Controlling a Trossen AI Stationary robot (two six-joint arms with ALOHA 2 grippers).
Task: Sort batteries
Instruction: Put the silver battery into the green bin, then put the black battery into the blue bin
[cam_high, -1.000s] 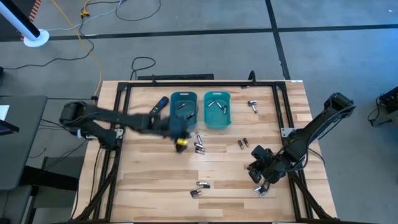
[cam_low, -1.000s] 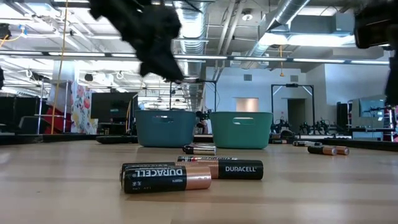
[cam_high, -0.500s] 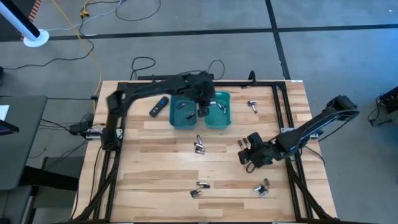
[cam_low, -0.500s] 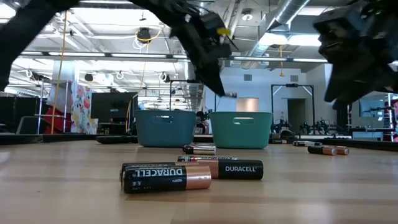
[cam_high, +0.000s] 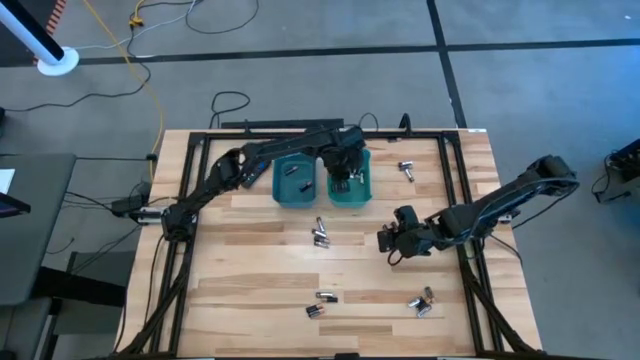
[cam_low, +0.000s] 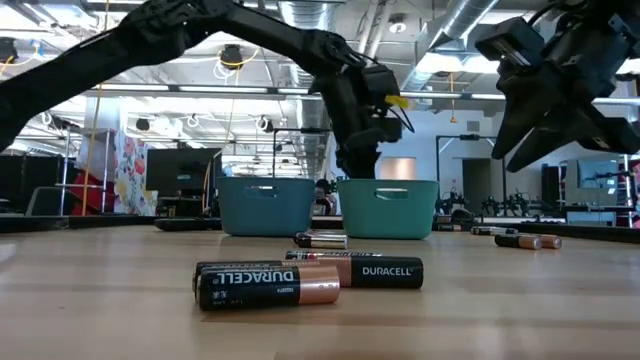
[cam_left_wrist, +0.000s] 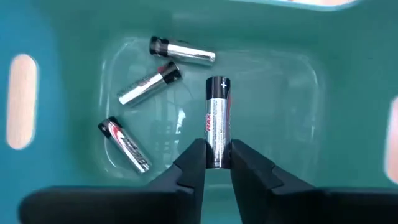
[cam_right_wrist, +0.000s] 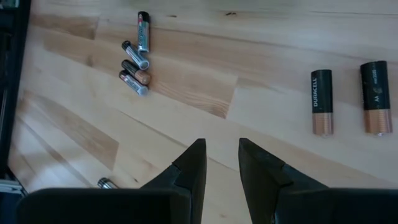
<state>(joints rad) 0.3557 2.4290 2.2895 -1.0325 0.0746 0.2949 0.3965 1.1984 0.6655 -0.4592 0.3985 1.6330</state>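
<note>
Left wrist view: the left jaws grasp a silvery battery by its lower end over the right teal bin, which holds the silvery cells, so it joins its kind. The right jaws, parted and empty, hover above the desk; two copper-ended batteries lie at their three o'clock, likely next.

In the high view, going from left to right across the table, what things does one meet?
Black remote → left teal bin → right teal bin, left pincer above it → right pincer → silvery batteries near the far edge.
</note>
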